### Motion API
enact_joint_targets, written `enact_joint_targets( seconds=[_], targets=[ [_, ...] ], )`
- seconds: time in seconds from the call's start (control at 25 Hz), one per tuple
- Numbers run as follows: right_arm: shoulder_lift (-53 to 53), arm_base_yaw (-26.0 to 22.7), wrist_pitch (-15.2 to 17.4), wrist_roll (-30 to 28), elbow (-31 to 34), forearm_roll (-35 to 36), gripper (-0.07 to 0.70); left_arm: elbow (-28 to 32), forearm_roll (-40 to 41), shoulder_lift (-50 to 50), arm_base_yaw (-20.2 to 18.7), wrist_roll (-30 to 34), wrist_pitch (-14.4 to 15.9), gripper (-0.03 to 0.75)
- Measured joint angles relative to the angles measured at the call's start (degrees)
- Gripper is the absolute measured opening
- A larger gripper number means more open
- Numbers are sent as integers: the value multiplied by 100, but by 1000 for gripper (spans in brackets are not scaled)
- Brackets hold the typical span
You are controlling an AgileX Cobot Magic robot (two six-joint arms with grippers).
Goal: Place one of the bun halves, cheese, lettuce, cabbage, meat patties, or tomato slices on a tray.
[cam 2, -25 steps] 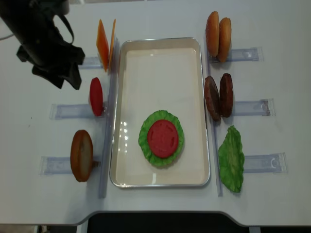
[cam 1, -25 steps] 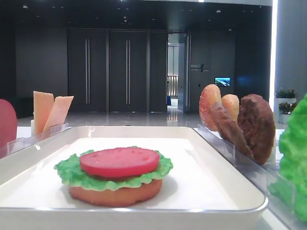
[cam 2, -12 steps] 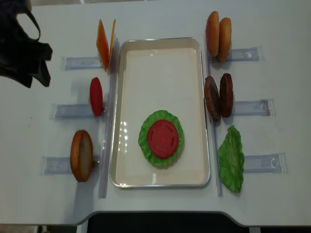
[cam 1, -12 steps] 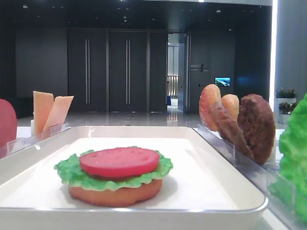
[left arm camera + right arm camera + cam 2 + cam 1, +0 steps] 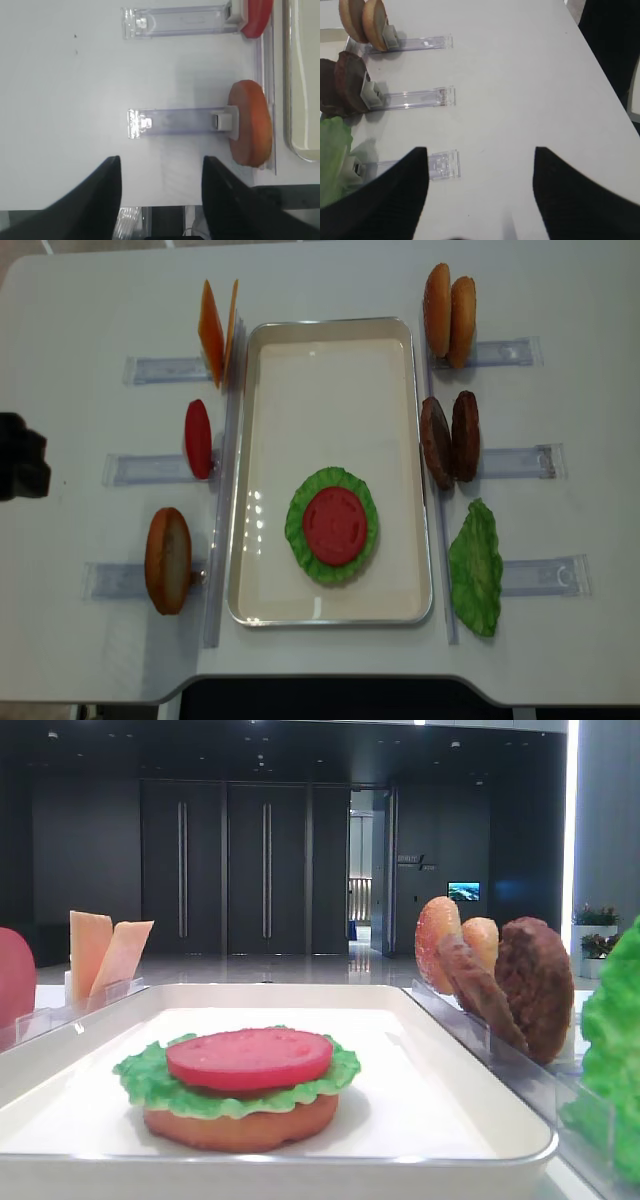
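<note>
While both arms hang back off to the sides, the white tray (image 5: 330,340) already has a little stack on it: a bun half (image 5: 240,1120) at the bottom, lettuce (image 5: 300,530) on that, and 1 tomato slice (image 5: 334,525) on top. Meat patties (image 5: 451,437), cheese (image 5: 216,330) and more buns (image 5: 449,313) wait in their clear holders (image 5: 520,462) beside the tray. The left gripper (image 5: 161,175) is wide apart with nothing in it. The right gripper (image 5: 481,170) is wide and bare too.

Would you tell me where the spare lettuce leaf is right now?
In the overhead view the lettuce leaf stands off the tray, right of its lower right corner, just below the meat patties.
</note>
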Motion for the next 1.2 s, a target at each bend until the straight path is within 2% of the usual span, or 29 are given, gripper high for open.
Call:
enact_joint_targets(
  seconds=[0.28,0.6,0.76,0.96,1.2],
  targets=[
    [0,0,0,0,0,0,435,1008,-6,-1854,0,0,24,400],
    [0,0,0,0,0,0,435,2127,-87,-4018,0,-97,-93,399],
    [-4,0,0,0,0,0,435,2463,-284,-4893,0,-109,-164,399],
    [-4,0,0,0,0,0,435,2545,-340,-5757,0,-77,-325,397],
    [-4,0,0,0,0,0,435,2722,-379,-5946,0,-66,-555,367]
  ],
)
